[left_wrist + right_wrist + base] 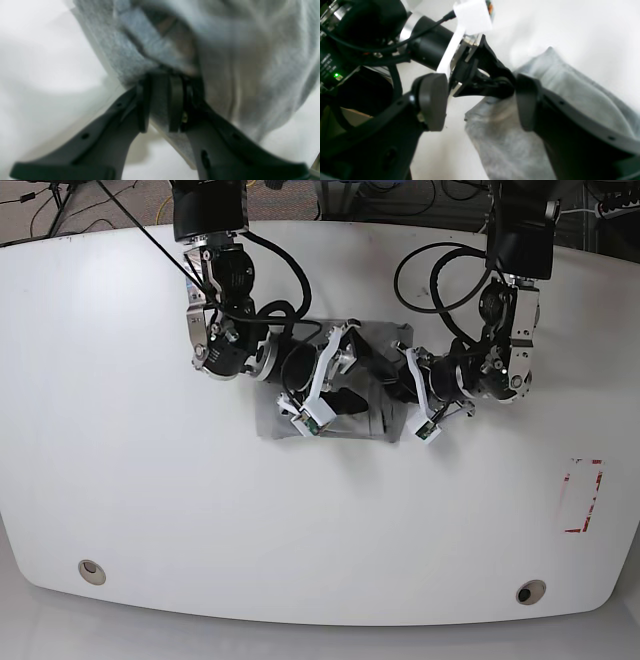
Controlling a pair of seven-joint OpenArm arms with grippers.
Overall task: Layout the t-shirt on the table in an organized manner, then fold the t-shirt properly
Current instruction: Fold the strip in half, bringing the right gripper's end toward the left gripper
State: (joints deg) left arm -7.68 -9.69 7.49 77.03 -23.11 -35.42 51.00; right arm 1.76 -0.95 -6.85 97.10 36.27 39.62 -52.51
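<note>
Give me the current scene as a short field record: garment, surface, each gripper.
garment: t-shirt, heather grey, bunched into a compact fold mid-table
surface: table, glossy white; red tape rectangle by one edge
left gripper: jaws closed on a t-shirt edge, cloth pinched between the pads
right gripper: jaws spread wide, nothing between them, poised beside the cloth
grommets: two, on the near edge in the base view

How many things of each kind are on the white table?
T-shirt: 1
Grommets: 2
Red tape rectangle: 1
Robot arms over the table: 2, with left gripper and right gripper
Total: 6
</note>
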